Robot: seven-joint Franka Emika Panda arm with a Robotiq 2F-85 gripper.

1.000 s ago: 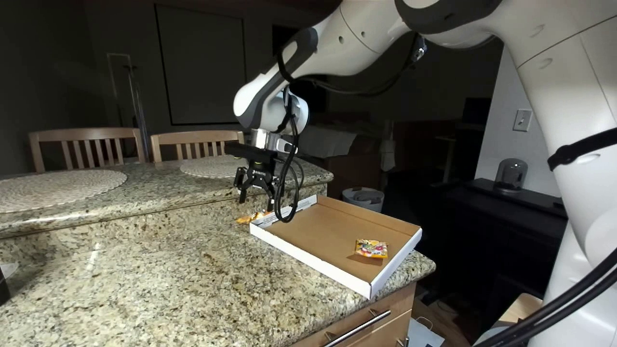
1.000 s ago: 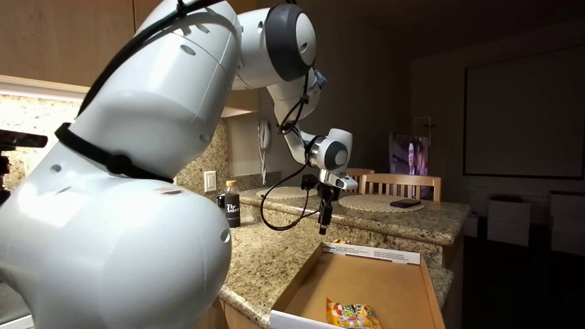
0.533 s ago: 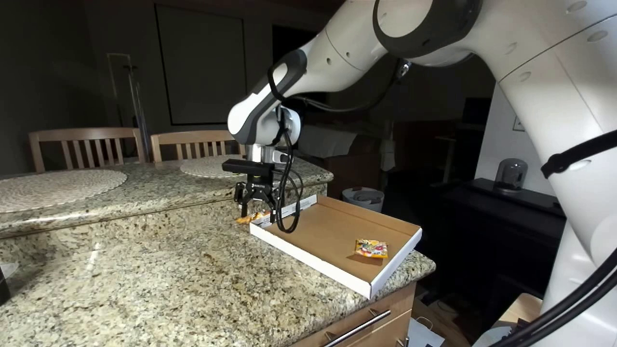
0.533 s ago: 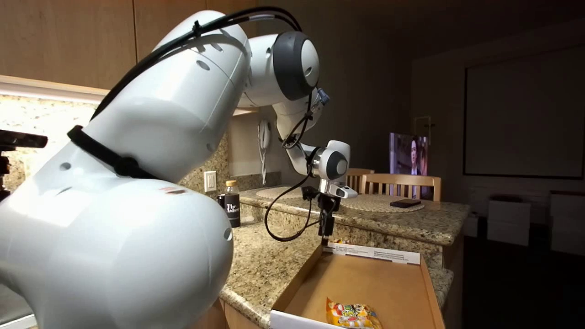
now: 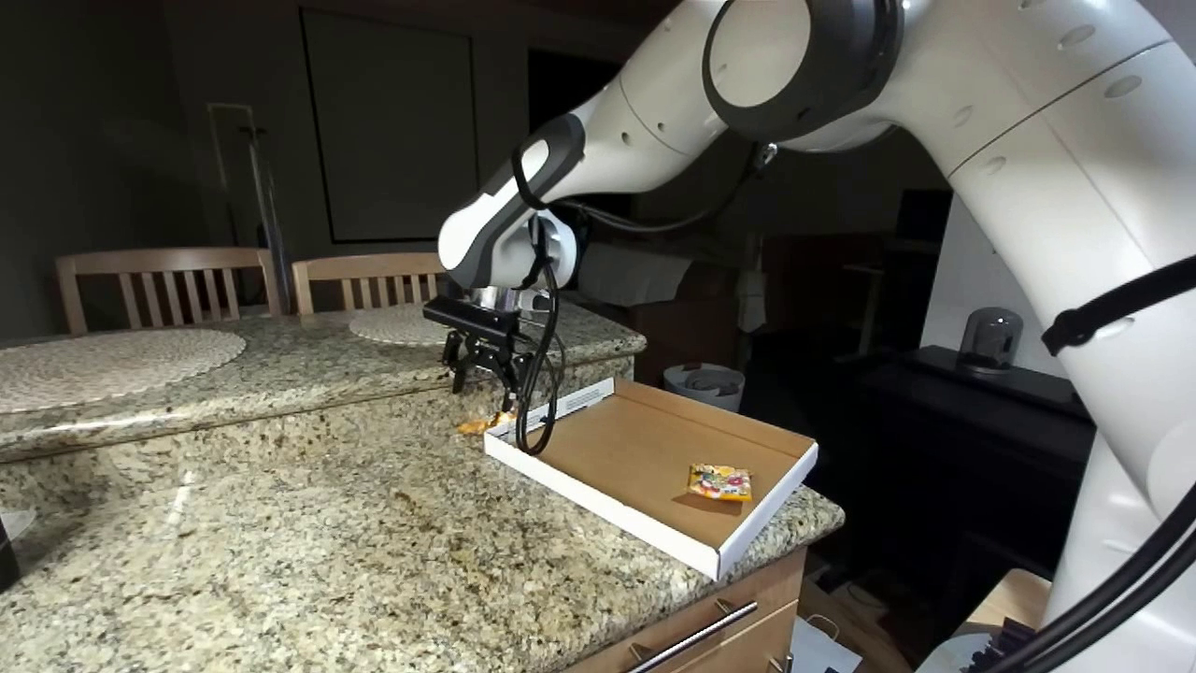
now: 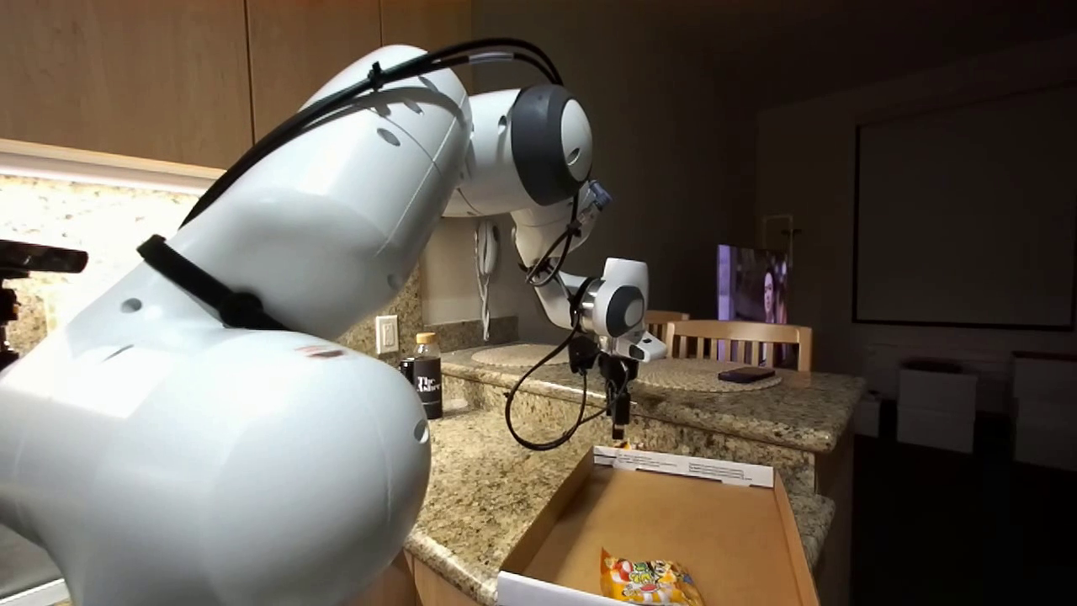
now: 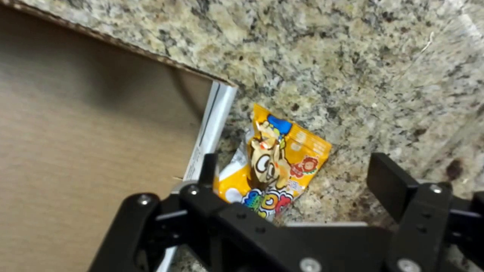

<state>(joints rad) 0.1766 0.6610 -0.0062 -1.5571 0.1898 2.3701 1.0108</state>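
Observation:
My gripper (image 7: pixel 295 168) is open and empty, its two black fingers wide apart. An orange snack packet (image 7: pixel 272 158) with a cartoon animal and colourful letters lies on the granite counter below, between the fingers in the wrist view and nearer the left one. Its lower edge is partly hidden by the gripper. The gripper hangs above this packet in both exterior views (image 5: pixel 484 394) (image 6: pixel 619 431). The packet shows there as a small orange patch (image 5: pixel 478 425) (image 6: pixel 628 445), just outside the short end of a shallow cardboard box (image 5: pixel 617 449). A second orange packet (image 5: pixel 720 482) lies inside the box.
The box has white outer walls, and its near end wall (image 7: pixel 211 128) stands close beside the packet in the wrist view. A raised granite ledge (image 6: pixel 740 408) runs behind, with round placemats (image 5: pixel 121 365) and a dark phone (image 6: pixel 746 374). A bottle (image 6: pixel 427 379) stands on the lower counter.
The arm has come down overall. The gripper first went lower, then shifted toward the raised ledge, tilting and turning slightly. The packets and the box have not moved.

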